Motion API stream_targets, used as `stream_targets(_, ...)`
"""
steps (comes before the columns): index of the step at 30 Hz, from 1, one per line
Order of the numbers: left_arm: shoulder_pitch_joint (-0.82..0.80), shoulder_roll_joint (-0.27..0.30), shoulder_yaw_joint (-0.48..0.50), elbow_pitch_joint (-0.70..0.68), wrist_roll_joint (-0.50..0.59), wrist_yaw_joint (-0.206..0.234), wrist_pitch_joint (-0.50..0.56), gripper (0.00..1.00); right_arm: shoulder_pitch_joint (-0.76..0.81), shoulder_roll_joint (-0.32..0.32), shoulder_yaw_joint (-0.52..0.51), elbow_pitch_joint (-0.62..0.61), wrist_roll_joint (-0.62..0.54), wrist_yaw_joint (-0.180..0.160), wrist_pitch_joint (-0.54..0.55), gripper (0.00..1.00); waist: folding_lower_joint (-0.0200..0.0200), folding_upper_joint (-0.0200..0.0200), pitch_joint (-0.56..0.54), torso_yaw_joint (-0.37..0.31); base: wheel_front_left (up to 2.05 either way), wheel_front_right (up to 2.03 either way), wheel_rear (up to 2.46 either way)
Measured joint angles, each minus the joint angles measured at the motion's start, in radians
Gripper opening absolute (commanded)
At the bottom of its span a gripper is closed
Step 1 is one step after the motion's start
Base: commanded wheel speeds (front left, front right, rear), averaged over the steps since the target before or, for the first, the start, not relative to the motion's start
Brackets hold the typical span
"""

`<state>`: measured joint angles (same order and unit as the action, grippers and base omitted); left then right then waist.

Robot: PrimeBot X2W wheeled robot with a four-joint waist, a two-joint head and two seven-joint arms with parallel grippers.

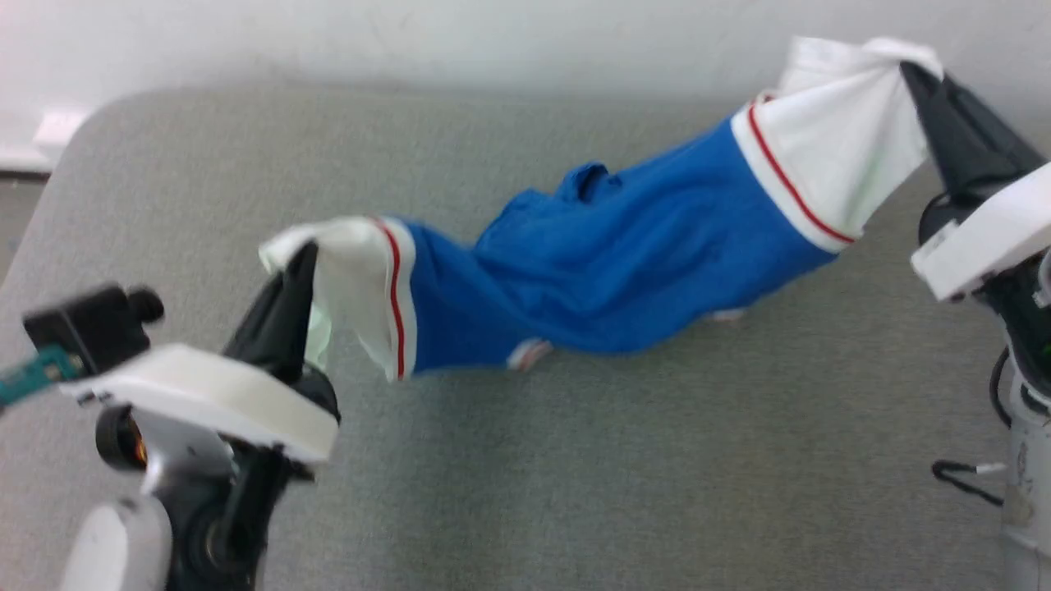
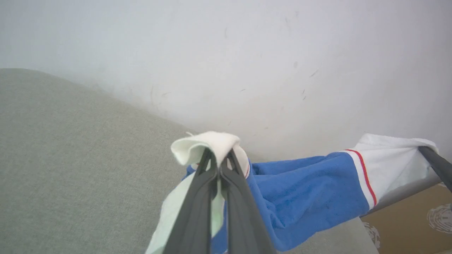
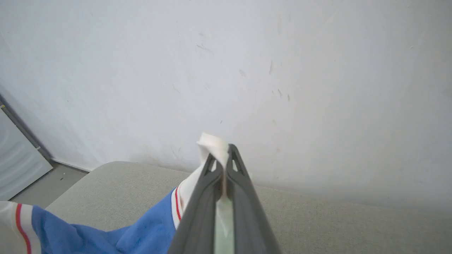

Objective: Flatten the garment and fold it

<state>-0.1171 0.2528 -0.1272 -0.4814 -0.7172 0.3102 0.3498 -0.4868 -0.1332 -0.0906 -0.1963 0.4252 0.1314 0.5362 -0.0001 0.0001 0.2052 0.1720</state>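
Where the garment hangs: strung between the two sets of jaws as a twisted blue band, with a white sleeve at each end and its middle sagging below both grips.
Left gripper: jaws pressed together on the left-end sleeve. A puff of white cloth bulges just past the fingertips, and more trails down beside the fingers.
Right gripper: jaws clamped on the right-end sleeve, with a small white tuft poking out beyond the tips. In the head view these jaws stand higher than the left jaws.
Red stripe: runs along the sleeve edge a short way inward from the left jaws. A matching one lies inward from the right jaws.
Blue body: begins just past each stripe. A bunched blue fold rises from its upper edge roughly midway between the two grips.
Lowest folds: they reach down to the grey cloth-covered table between the jaws and seem to touch it. Contact is not certain.
Table: spreads beneath both sets of jaws.
White wall: beyond the fingertips of both grippers.
Brown cardboard surface: in the left wrist view, below the right gripper's finger and past the table's edge.
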Motion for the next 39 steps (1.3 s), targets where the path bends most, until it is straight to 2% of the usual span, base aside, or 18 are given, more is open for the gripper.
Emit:
stream_targets(4, -0.144, 0.018, 0.014, 0.012, -0.029, 0.009, 0.071, 0.00, -0.086, 0.020, -0.008, -0.044, 0.005, 0.000, 0.019, 0.00, -0.0001, 0.0000, -0.071, -0.038, 0.00, 0.00, 0.00)
stream_targets(9, -0.341, 0.035, 0.028, 0.097, -0.059, 0.021, 0.151, 0.00, -0.219, 0.022, 0.002, -0.033, 0.002, 0.000, 0.058, 0.00, -0.0002, 0.0000, -0.143, -0.092, 0.00, 0.00, 0.00)
stream_targets(15, -0.566, 0.081, 0.012, 0.268, -0.061, 0.026, 0.242, 0.00, -0.372, 0.005, 0.023, 0.063, -0.018, 0.000, 0.090, 0.00, 0.0000, 0.0000, -0.195, -0.166, 0.00, 0.00, 0.00)
stream_targets(22, -0.757, 0.147, -0.044, 0.465, -0.002, 0.028, 0.348, 0.00, -0.500, -0.009, 0.070, 0.214, -0.058, 0.000, 0.124, 0.00, 0.0001, 0.0000, -0.221, -0.244, 0.00, 0.00, 0.00)
stream_targets(30, -0.955, 0.170, -0.076, 0.590, 0.074, 0.048, 0.361, 0.00, -0.637, -0.016, 0.102, 0.367, -0.126, 0.000, 0.110, 0.00, 0.0002, -0.0002, -0.160, -0.297, 0.00, 0.00, 0.00)
stream_targets(35, -1.109, 0.167, -0.087, 0.660, 0.118, 0.044, 0.308, 0.00, -0.761, -0.027, 0.103, 0.455, -0.174, 0.000, 0.060, 0.00, 0.0003, -0.0002, -0.078, -0.310, 0.00, 0.00, 0.00)
stream_targets(39, -1.211, 0.144, -0.083, 0.712, 0.122, 0.034, 0.246, 0.00, -0.872, -0.046, 0.123, 0.521, -0.217, 0.000, 0.023, 0.00, 0.0005, -0.0002, 0.002, -0.312, 0.00, 0.00, 0.00)
